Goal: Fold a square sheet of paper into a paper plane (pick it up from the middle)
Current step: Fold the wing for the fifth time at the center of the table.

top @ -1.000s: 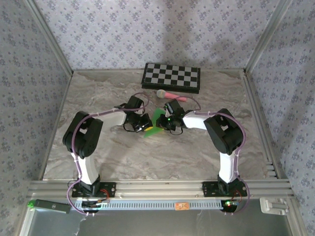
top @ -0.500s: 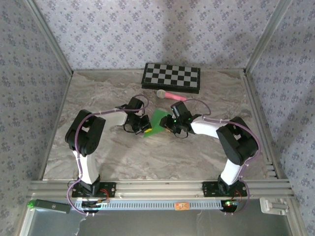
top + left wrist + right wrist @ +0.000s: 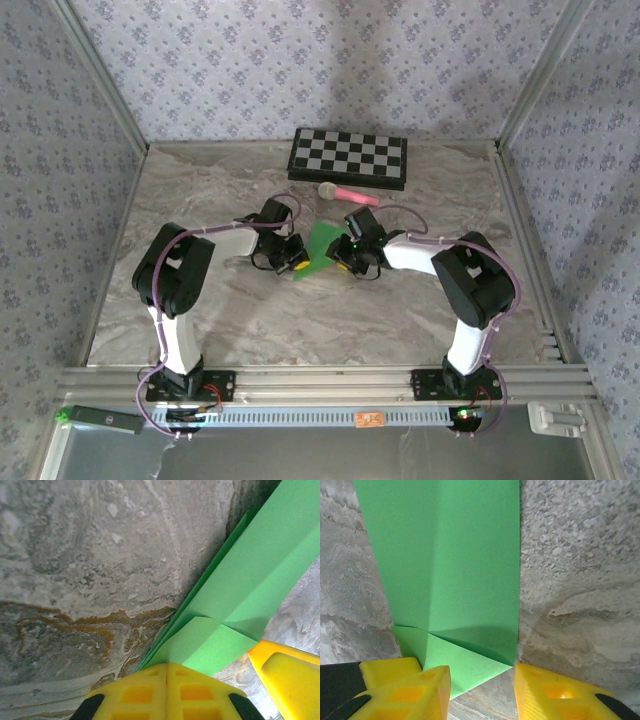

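Although the overhead camera hides most of both pincers under their wrists, I can place the sheet of paper [image 3: 320, 245] on the marble tabletop [image 3: 300, 320] at mid-table, between the left pincer [image 3: 293, 262] and the right pincer [image 3: 343, 263]. Its side edges are covered by the arms there.

On the left wrist camera, the left pincer [image 3: 167, 672] has its yellow fingers pressed together on a folded corner of the sheet [image 3: 240, 585], which runs off the top right of the frame. Another yellow finger [image 3: 287, 672] juts in at lower right, cut off; I cannot tell whose it is.

On the right wrist camera, the right pincer [image 3: 482, 677] stands spread, with a folded corner of the sheet [image 3: 450, 555] lying between its fingers and unclamped. The sheet's far end is cut off at the top.

The checkered board [image 3: 348, 158] and the pink microphone [image 3: 345, 192] lie further back.
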You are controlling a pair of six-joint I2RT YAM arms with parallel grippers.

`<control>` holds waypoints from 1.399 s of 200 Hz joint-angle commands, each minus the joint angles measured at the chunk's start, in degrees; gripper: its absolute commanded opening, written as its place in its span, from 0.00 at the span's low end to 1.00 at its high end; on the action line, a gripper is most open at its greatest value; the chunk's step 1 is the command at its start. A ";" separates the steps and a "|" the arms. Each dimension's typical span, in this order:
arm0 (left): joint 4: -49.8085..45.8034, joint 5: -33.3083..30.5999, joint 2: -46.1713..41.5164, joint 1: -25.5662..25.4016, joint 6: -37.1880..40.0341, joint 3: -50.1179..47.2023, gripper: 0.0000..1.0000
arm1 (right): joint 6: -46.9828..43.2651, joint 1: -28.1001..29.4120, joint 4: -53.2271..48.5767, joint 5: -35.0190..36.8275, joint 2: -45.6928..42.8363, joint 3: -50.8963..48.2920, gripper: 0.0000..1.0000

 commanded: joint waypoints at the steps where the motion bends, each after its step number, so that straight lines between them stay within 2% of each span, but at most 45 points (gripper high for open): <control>1: -2.27 0.02 0.23 0.01 -0.68 -1.75 0.06 | 0.85 0.06 -2.36 0.97 1.41 2.08 0.39; 61: -2.09 0.11 0.47 0.00 -0.50 -2.08 0.06 | 1.57 -0.13 0.75 -1.53 2.93 2.38 0.36; 160: -2.25 -0.11 0.43 0.44 -0.42 -2.36 0.06 | 4.07 -1.00 15.45 -6.87 1.78 -2.81 0.31; 214: -2.51 -0.16 -0.19 0.62 -0.19 -2.12 0.06 | 3.12 -1.66 15.10 -7.06 2.58 -3.10 0.23; 280: -2.82 -3.30 -5.24 0.99 3.06 -1.13 0.13 | 1.63 -2.36 13.06 -5.10 0.63 -3.52 0.05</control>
